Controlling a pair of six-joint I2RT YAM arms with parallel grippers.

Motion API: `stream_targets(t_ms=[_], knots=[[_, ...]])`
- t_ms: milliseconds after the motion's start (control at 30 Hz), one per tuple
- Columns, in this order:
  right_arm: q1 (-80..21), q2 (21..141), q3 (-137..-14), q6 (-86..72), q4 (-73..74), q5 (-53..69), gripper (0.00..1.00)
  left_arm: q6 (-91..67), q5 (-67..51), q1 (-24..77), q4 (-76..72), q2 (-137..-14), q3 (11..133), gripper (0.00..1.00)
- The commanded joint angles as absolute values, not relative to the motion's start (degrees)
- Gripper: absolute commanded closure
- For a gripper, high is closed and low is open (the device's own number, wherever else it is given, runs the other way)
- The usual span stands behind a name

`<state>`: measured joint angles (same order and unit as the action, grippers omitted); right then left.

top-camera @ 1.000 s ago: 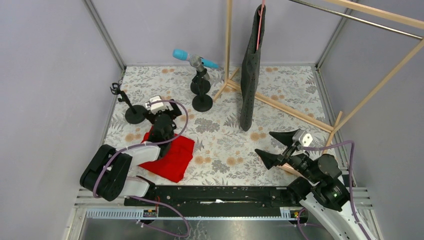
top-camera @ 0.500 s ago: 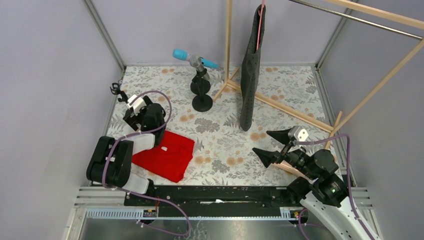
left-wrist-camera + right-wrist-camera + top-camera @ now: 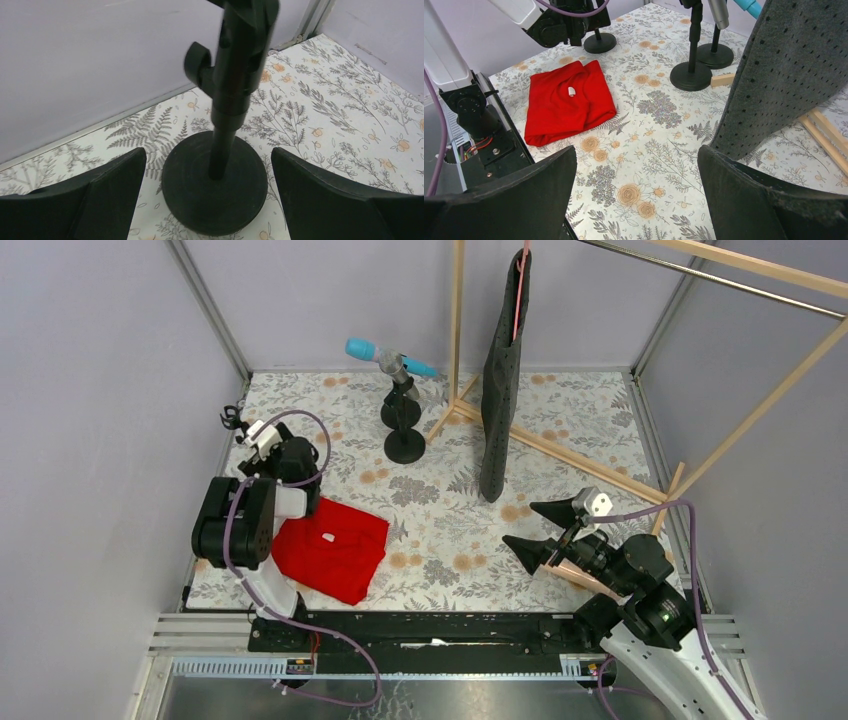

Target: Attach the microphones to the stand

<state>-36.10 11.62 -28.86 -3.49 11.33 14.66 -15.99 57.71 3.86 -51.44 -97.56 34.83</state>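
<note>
Twin arms in black and white: the left arm [image 3: 238, 525], at 9 o'clock in the overhead view, and the right arm [image 3: 655, 612], at 5 o'clock, wear black joint housings, white shells and looping purple cables [image 3: 295, 413]. White camera blocks [image 3: 598, 504] top matte black, wedge-shaped fingers [image 3: 519, 195].

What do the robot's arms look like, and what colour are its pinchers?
The left arm and right arm are chunky black and white pieces with round black joints. A looping purple cable runs along each one. The left gripper and right gripper each have two wide, black, wedge-shaped fingers, with a small white camera block behind them.
</note>
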Motion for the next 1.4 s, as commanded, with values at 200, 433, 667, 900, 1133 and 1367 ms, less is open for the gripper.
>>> stream_targets(t_ms=[200, 433, 667, 900, 1133, 1367], knots=[[-36.2, 12.3, -31.3, -2.4, 11.3, 15.4, 0.04, -14.5, 52.6, 2.8, -59.9, -106.1, 44.5, 0.03], [-36.3, 12.8, -30.5, -1.8, 11.1, 15.2, 0.04, -19.1, 54.9, 1.7, -55.2, -109.3, 49.5, 0.08], [-36.2, 13.5, -29.7, -1.5, 9.9, 15.4, 0.04, -20.1, 58.2, 0.9, -54.5, -111.3, 53.9, 0.15], [-36.2, 14.1, -29.0, -2.2, 8.9, 15.6, 0.04, -16.2, 59.4, 0.3, -57.3, -114.6, 58.5, 0.21], [-36.3, 13.8, -29.4, -1.9, 9.8, 15.3, 0.04, -14.6, 56.7, -1.1, -60.5, -117.3, 60.1, 0.28], [-36.2, 13.7, -28.9, -2.0, 9.5, 14.9, 0.04, -12.5, 56.3, -2.1, -64.4, -118.9, 60.1, 0.58]])
